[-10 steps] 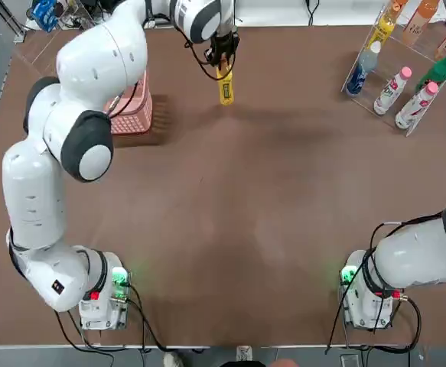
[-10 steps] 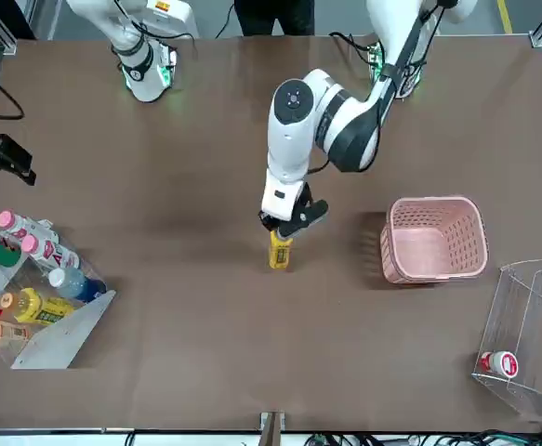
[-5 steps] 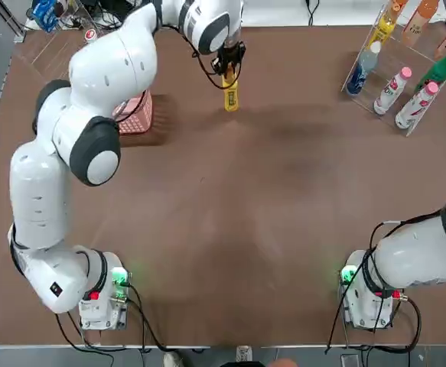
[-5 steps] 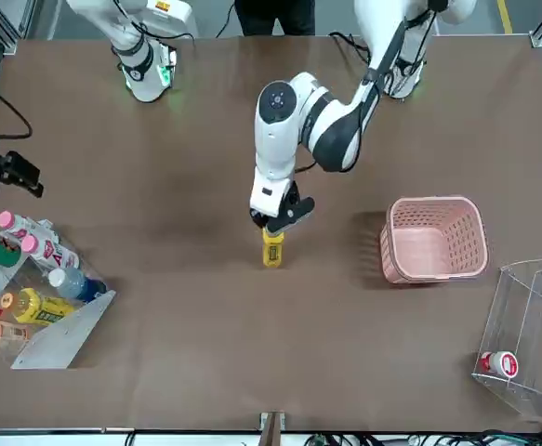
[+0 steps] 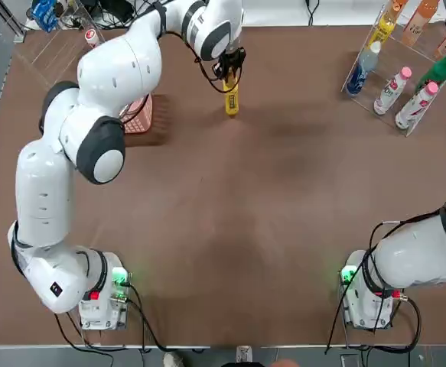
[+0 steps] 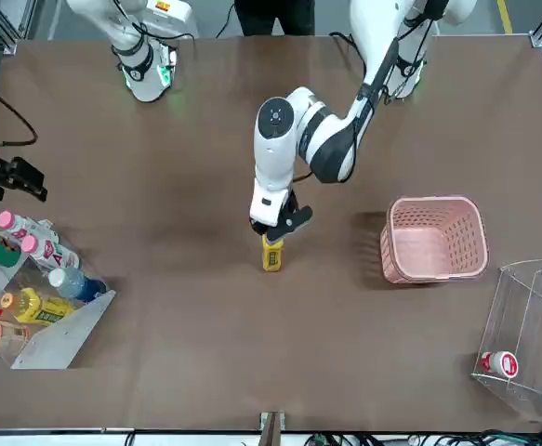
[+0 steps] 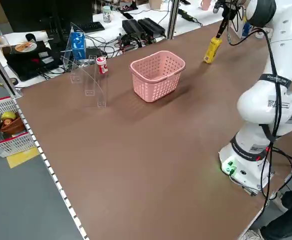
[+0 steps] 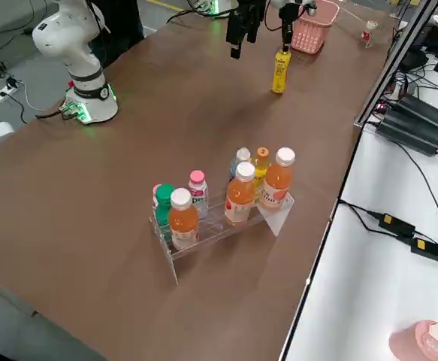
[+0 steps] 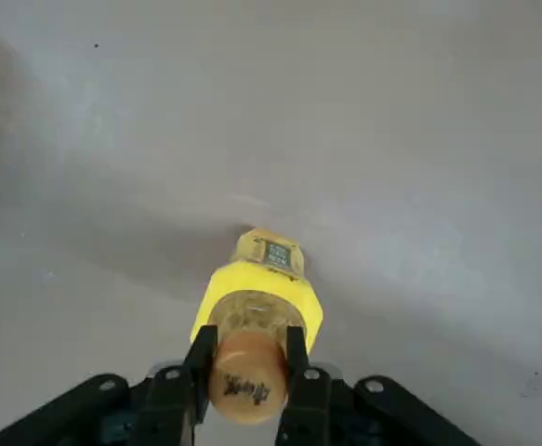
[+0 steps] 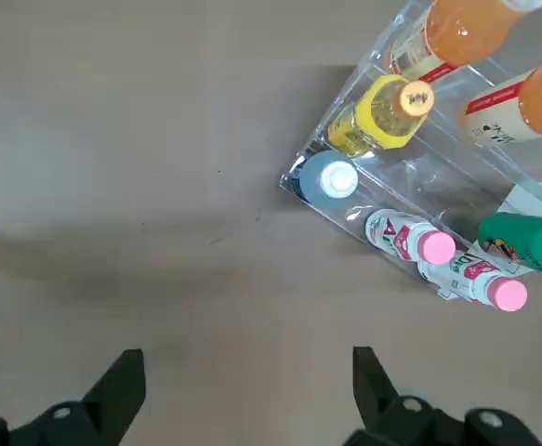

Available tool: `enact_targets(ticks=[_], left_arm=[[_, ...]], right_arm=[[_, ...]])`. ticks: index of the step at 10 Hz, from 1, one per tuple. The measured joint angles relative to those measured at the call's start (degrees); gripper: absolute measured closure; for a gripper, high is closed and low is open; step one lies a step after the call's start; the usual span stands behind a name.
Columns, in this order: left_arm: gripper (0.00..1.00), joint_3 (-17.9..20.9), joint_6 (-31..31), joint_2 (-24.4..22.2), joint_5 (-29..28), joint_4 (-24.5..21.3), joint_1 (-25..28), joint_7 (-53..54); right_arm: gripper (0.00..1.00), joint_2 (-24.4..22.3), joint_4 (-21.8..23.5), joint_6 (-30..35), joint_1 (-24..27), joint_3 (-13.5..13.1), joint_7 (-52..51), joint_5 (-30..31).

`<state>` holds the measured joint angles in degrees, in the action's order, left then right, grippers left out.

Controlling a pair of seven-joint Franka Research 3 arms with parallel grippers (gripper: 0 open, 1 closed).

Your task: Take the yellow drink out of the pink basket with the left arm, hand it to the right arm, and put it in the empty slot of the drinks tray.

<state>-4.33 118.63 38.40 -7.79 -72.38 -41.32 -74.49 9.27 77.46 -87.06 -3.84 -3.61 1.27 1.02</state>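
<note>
Beside pink basket (image 6: 435, 238): left tool (image 6: 272, 226) clamps yellow drink (image 6: 271, 253).

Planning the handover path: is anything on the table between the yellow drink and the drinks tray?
Nothing visible. The left gripper holds the yellow drink upright; only bare table lies between it and the drinks tray.

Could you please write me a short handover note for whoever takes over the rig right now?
Left gripper: shut on the cap end of the slender bright yellow plastic bottle, which stands upright on the brown table, beside the basket and out of it.
Right gripper: open, empty, hovering near the clear acrylic drinks tray.
Pale pink mesh basket: nothing visible inside.
Done: bottle taken out of the basket.
Left: hand the bottle to the right arm, then place it in the tray's empty lane, which looks to be next to the blue-capped bottle.
</note>
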Motion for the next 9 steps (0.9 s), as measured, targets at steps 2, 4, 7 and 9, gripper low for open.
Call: enact_targets(ticks=[2,4,7,9], left_arm=[[0.66,0.0,0.0,0.0,0.0,0.0,0.0,0.0],[0.66,0.0,0.0,0.2,0.0,0.0,0.0,0.0],[0.66,0.0,0.1,0.8,0.0,0.0,0.0,0.0],[0.61,0.1,0.5,0.8,0.0,0.4,0.0,0.0]], right_arm=[[0.01,0.6,0.1,0.0,0.0,0.0,0.0,0.0],[0.01,0.7,0.4,0.0,0.0,0.0,-0.1,0.0],[0.01,0.9,0.5,0.0,0.0,0.0,-0.7,0.0],[0.01,1.0,0.5,0.0,0.0,0.0,-0.7,0.0]])
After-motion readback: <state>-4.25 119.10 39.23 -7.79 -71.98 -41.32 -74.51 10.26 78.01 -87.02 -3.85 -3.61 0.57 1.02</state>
